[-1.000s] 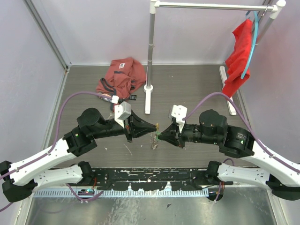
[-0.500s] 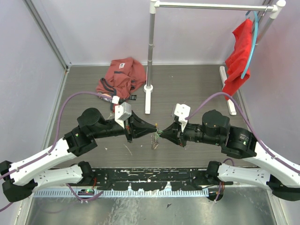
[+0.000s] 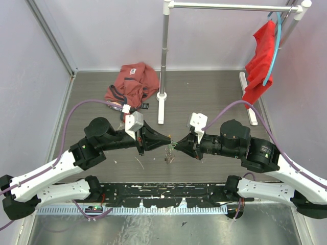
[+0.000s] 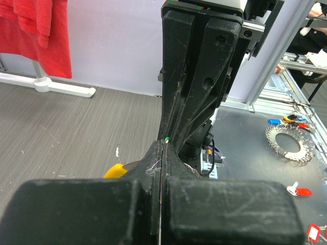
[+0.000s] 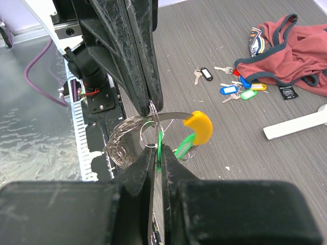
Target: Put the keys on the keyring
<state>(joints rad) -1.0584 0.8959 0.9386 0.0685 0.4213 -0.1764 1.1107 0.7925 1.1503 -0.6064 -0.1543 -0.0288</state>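
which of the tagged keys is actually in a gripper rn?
The green-tagged key, pinched in the right gripper at the keyring. The other keys (black, blue, red, yellow, a second green) lie loose on the table by the red garment.

The grey table (image 3: 204,97) carried a crumpled red garment (image 3: 134,81), tagged keys (image 5: 236,87) just beside it, and a rack's white foot (image 3: 161,109).

The light was bright and even, seemingly from overhead, with only soft shadows under my arms (image 3: 61,168). Nearest each wrist lens, my left gripper (image 4: 160,153) and right gripper (image 5: 156,158) were blurred; the steel sheet (image 5: 30,127) glared mildly.
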